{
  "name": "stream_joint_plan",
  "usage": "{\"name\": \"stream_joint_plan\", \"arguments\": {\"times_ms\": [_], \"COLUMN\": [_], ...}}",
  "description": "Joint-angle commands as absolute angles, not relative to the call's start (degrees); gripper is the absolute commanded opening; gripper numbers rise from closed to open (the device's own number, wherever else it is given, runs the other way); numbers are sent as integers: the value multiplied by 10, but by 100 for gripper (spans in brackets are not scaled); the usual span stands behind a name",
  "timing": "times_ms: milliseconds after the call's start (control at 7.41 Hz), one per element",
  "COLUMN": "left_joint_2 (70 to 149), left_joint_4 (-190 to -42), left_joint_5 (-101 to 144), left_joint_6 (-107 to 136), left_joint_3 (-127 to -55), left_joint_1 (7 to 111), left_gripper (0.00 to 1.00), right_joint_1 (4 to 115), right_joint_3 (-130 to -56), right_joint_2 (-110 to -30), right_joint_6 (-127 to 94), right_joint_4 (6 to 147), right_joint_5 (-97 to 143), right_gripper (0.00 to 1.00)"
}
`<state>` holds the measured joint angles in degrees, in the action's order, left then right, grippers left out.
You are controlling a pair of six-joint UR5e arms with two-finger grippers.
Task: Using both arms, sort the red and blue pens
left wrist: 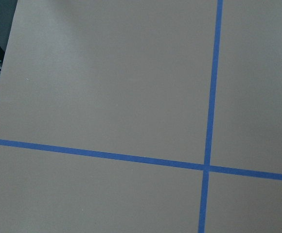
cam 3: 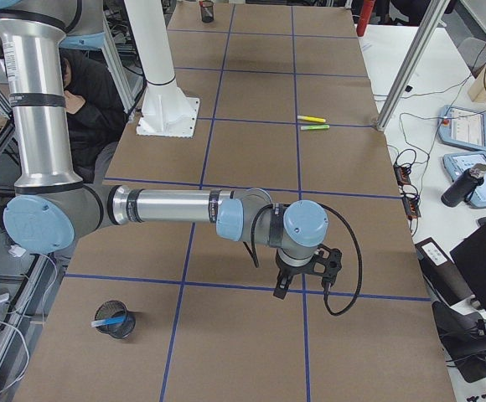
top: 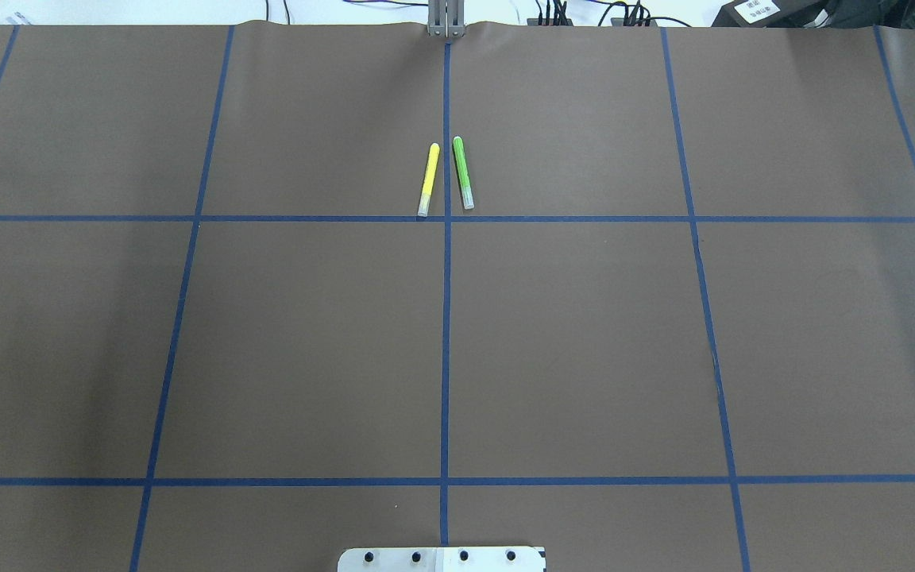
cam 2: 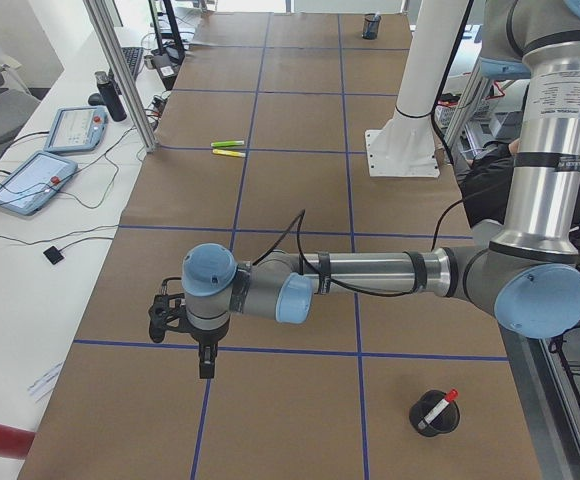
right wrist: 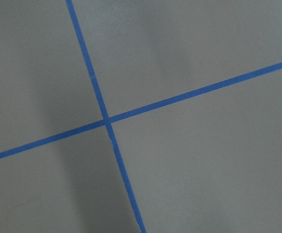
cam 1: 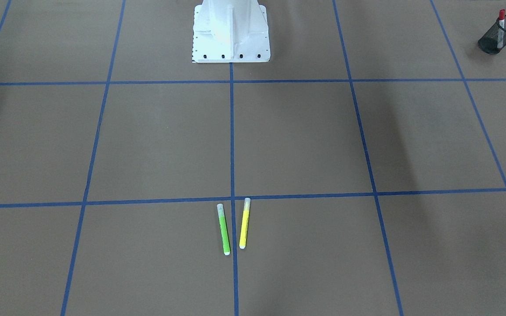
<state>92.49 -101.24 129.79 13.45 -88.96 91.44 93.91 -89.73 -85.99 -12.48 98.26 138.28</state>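
The red pen (cam 1: 501, 26) stands in a black mesh cup (cam 1: 499, 35) at the table's corner on my left side; the exterior left view shows the red pen (cam 2: 438, 408) in that cup (cam 2: 435, 415) too. The blue pen (cam 3: 111, 320) lies inside another black mesh cup (cam 3: 116, 318) on my right side. My left gripper (cam 2: 206, 360) hangs over a tape crossing, away from its cup. My right gripper (cam 3: 282, 287) hangs over another crossing. Both are open. Both wrist views show brown paper and blue tape, the left one also the table's edge and a metal frame.
A green marker (cam 1: 224, 230) and a yellow marker (cam 1: 244, 224) lie side by side at the table's far middle. The white robot base (cam 1: 231, 35) stands at the near edge. A person (cam 3: 92, 92) sits behind the base. Tablets (cam 2: 30, 180) lie on a side table.
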Motion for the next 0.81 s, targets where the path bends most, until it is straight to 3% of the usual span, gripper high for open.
{"name": "stream_joint_plan", "arguments": {"times_ms": [0, 675], "left_joint_2": [882, 853], "left_joint_4": [-981, -979], "left_joint_5": [1293, 1296], "left_joint_6": [137, 135], "left_joint_3": [-966, -982], "left_joint_1": [896, 894], "left_gripper": [100, 100], "right_joint_1": [907, 864], "right_joint_3": [-917, -912], "right_joint_2": [-860, -859], "right_joint_6": [-142, -171], "right_joint_4": [981, 936], "right_joint_5": [1384, 1361], "right_gripper": [100, 100]}}
